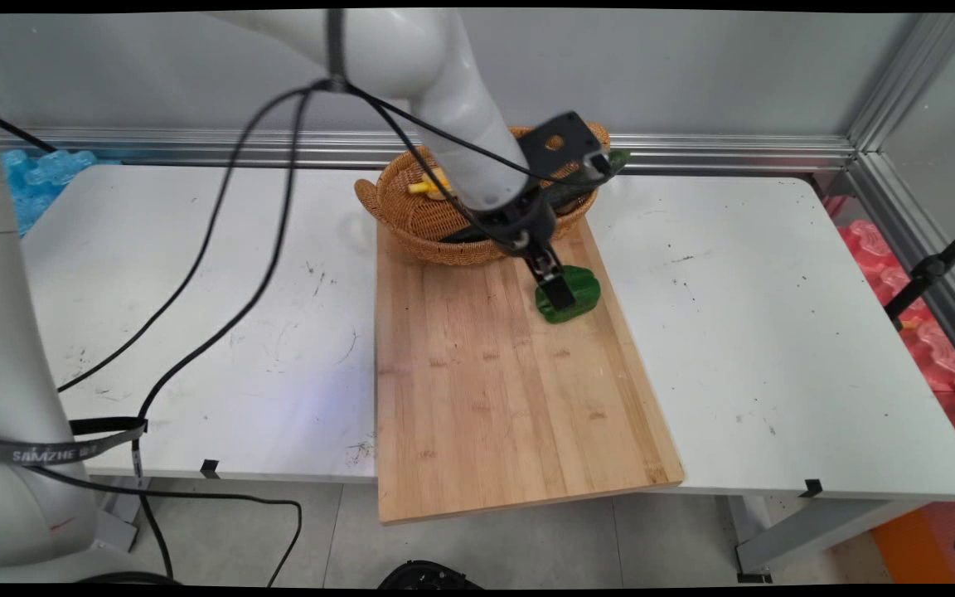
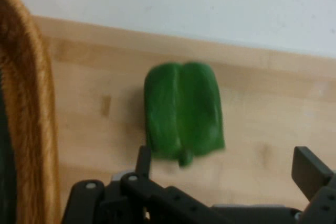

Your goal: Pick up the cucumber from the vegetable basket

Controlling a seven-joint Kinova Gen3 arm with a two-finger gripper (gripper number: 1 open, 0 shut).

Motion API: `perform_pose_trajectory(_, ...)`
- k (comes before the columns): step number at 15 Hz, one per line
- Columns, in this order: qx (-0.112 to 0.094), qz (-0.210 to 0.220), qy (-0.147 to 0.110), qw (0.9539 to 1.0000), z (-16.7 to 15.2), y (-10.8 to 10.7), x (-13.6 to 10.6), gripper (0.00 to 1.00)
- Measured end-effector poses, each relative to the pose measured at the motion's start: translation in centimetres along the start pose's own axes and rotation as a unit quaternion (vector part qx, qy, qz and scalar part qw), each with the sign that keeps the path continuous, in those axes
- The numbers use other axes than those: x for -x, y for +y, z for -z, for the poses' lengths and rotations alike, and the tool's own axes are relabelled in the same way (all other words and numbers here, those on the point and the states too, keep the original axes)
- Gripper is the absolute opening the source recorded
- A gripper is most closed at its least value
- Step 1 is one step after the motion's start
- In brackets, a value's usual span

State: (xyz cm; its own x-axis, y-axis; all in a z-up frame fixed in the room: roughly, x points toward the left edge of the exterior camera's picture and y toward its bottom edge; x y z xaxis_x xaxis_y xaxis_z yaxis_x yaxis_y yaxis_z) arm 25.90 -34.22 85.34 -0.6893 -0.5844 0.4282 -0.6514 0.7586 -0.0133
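The end effector [image 2: 226,169] hangs wide open, holding nothing, just above the green pepper [image 1: 569,294]. The pepper lies on the wooden board [image 1: 494,390], near the wicker basket [image 1: 411,207]. It looks light, smooth and probably slippery; its 2 flat flanks suit gripping.

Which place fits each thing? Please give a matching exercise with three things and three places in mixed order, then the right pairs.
Things:
1. green pepper
2. basket
3. pincer

Places:
A. at the board's far end, part of it resting on the wood
B. open, right above the pepper
C. lying on the wooden board, near its right edge

Pairs: 1-C, 2-A, 3-B
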Motion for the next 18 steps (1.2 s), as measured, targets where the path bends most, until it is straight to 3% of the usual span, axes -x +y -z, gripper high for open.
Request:
perform_pose_trajectory(12,-0.023,-0.011,-0.029,0.9992,12.7,0.1,7.1,1.00)
perform_pose_trajectory(18,-0.036,0.012,-0.016,0.9992,17.4,-1.1,11.3,1.00)
